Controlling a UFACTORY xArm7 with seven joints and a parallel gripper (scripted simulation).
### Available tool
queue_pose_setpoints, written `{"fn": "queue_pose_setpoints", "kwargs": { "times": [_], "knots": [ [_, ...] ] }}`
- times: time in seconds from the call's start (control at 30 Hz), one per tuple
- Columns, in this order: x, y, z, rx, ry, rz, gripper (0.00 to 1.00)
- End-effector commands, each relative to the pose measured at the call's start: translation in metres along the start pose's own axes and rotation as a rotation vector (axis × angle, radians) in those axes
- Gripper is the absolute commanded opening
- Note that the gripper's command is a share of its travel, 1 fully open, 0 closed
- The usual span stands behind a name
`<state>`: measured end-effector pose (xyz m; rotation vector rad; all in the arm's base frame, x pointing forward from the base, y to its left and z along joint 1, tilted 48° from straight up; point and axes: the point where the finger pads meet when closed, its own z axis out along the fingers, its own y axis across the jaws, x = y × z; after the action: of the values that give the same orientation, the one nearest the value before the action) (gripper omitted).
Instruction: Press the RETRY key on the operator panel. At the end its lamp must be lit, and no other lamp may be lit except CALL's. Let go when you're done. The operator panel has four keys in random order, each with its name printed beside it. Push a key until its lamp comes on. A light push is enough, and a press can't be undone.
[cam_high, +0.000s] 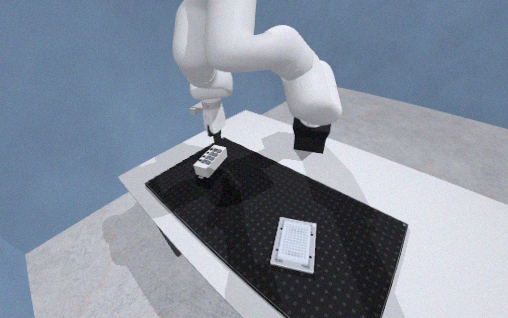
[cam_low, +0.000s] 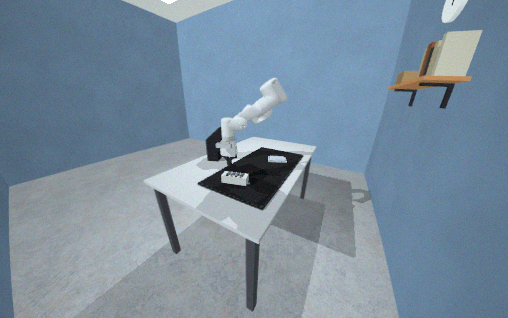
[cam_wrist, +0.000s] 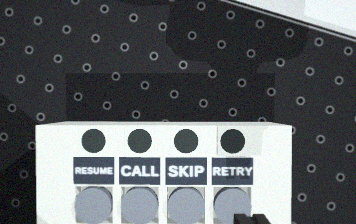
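Claw (cam_wrist: 251, 218) fully closed (empty) — over RETRY key (cam_wrist: 231, 204)

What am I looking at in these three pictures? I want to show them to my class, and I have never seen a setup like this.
The white machine is a robot arm mounted on a table. At its tip is a gripper, a two-fingered claw, here shut and holding nothing.

The first picture looks down from above. The second is taken from across the room. The third comes from a camera on the arm's wrist, looking straight at its target.

On the table lies a black mat with dots. On it stands a small white operator panel and, further along, a flat white tray with a grid of tiny wells.

The wrist view shows the panel's four round keys, labelled RESUME, CALL, SKIP and RETRY, each with a dark lamp above, so none is lit. The closed fingertips sit by the RETRY key.
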<state>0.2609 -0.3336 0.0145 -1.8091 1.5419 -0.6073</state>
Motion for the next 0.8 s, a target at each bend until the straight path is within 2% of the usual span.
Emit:
{"fn": "queue_pose_setpoints", "kwargs": {
  "times": [0.0, 0.23, 0.77],
  "knots": [
    [0.001, 0.000, 0.005, 0.000, 0.004, 0.000, 0.00],
    [0.001, 0.000, 0.016, -0.001, 0.004, 0.000, 0.00],
    [0.001, 0.000, 0.020, -0.001, 0.004, 0.000, 0.00]
  ]
}}
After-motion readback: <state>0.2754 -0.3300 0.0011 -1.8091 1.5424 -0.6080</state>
